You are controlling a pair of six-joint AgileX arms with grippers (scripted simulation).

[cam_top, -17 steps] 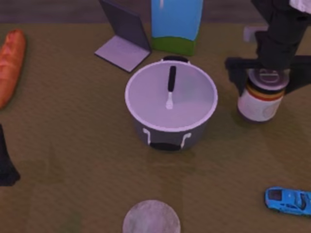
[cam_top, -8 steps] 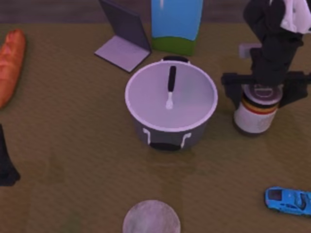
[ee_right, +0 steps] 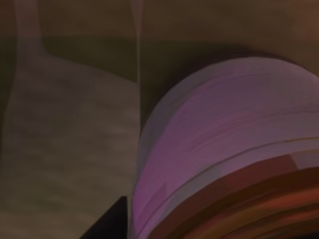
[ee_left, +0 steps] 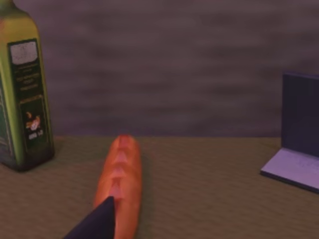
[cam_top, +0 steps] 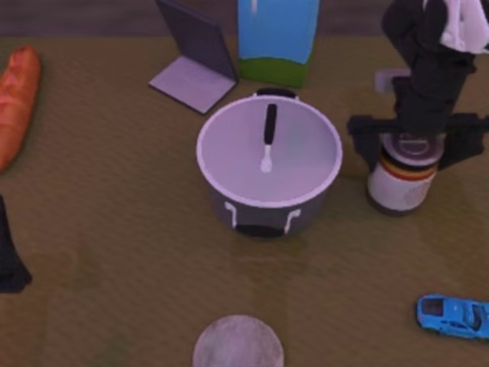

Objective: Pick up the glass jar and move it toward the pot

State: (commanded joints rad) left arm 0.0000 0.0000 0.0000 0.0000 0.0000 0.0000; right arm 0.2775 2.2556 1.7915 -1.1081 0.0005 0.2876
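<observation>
The glass jar (cam_top: pixel 401 183), squat with a dark lid and orange-and-dark neck bands, stands on the table just right of the pot (cam_top: pixel 267 164). That pot is large and grey, with a pale lilac lid and a black bar handle. My right gripper (cam_top: pixel 415 138) hangs straight over the jar's lid, its fingers (cam_top: pixel 367 136) spread to either side with a sliver of room, so it is open. The right wrist view is filled by the jar's body (ee_right: pixel 224 144), with one fingertip (ee_right: pixel 112 221) beside it. My left gripper (cam_top: pixel 9 264) is parked at the table's left edge, open.
A blue-and-green carton (cam_top: pixel 276 38) and a purple stand (cam_top: pixel 195 61) sit behind the pot. A bread loaf (cam_top: pixel 17 99) lies far left, near a green bottle (ee_left: pixel 22 89). A grey disc (cam_top: pixel 238 344) is at the front and a blue toy car (cam_top: pixel 452 315) at front right.
The jar has shifted a little left toward the pot and now rests lower in view. The right gripper's fingers have spread wider around its lid. The left arm has stayed still.
</observation>
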